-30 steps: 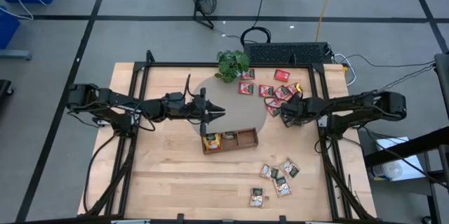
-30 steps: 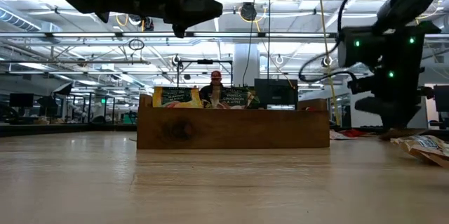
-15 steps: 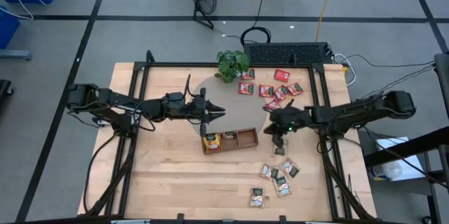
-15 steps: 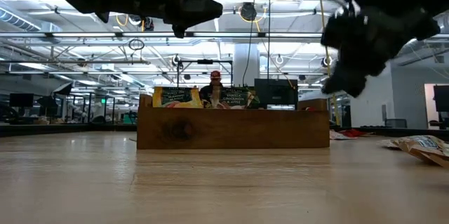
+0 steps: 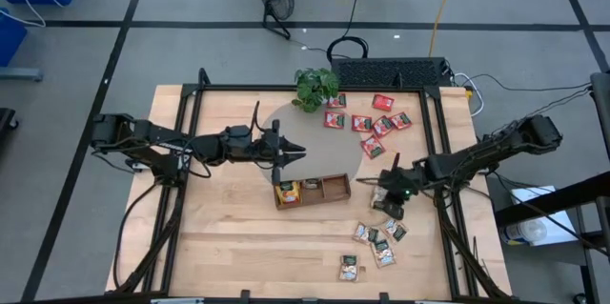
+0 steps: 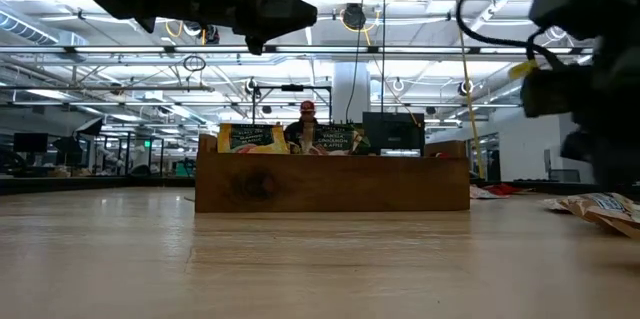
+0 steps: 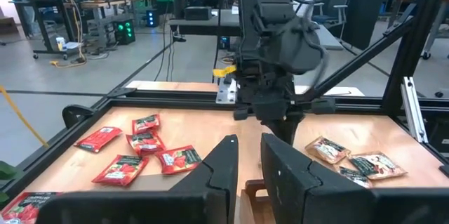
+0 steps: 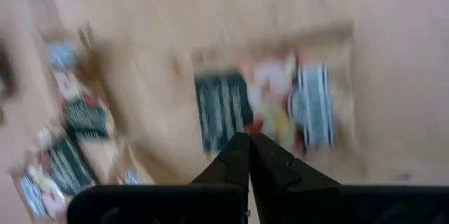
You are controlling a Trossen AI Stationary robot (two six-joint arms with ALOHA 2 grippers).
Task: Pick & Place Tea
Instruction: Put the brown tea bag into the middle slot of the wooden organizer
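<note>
The tea lies in two groups on the table: red packets [image 5: 367, 121] at the far right and beige packets [image 5: 376, 242] at the near right. The wooden tray [image 5: 329, 190] sits mid-table, with yellow packets [image 5: 286, 190] standing in its left compartment. My left gripper [image 5: 301, 156] hangs level above the tray's far left corner, its fingers [image 7: 224, 171] a narrow gap apart with nothing between them. My right gripper [image 5: 389, 201] is shut and empty. It slants down over a beige packet [image 8: 266, 104] just right of the tray.
A potted plant [image 5: 315, 87] stands at the far edge on a grey round mat [image 5: 286, 123], with a black keyboard [image 5: 391, 73] to its right. Black frame rails [image 5: 443, 171] run along the table's sides. A person [image 6: 308, 119] shows in the room behind the tray.
My right gripper has swung from the red packets toward the table's near edge, turning and tipping downward, and now hangs over the beige packet beside the tray. It has stayed shut and carried nothing. The red packets lie as before.
</note>
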